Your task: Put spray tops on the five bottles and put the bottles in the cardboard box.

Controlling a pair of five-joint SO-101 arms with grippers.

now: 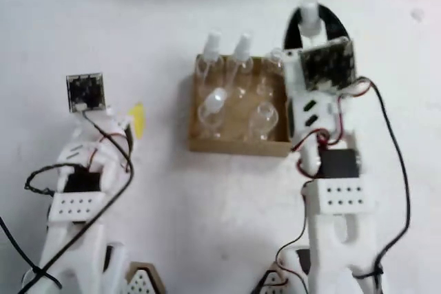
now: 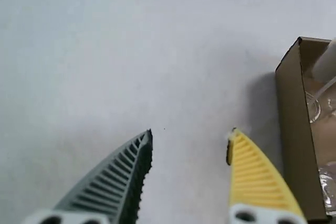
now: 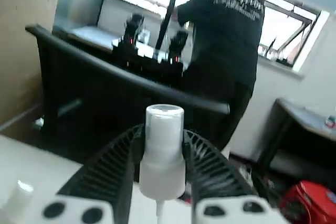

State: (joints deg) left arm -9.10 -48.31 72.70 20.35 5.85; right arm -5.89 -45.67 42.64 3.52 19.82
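The cardboard box (image 1: pixel 238 144) sits mid-table and holds several clear bottles. Two at its far side carry white spray tops (image 1: pixel 211 42) (image 1: pixel 242 43), and so does a nearer one (image 1: pixel 216 99). Another bottle (image 1: pixel 264 118) stands at the near right; I cannot tell whether it has a top. My right gripper (image 1: pixel 309 13) is raised beyond the box's far right corner, shut on a white spray top (image 3: pixel 163 150) with its tube hanging down. My left gripper (image 2: pixel 191 131) is open over bare table left of the box (image 2: pixel 294 129), its grey and yellow fingers (image 1: pixel 138 119) holding nothing.
The white table (image 1: pixel 172 197) has free room left of and in front of the box. The right arm's body (image 1: pixel 324 101) overhangs the box's right side. The far table edge runs just behind the right gripper. Another capped bottle's top (image 3: pixel 16 199) shows low in the right wrist view.
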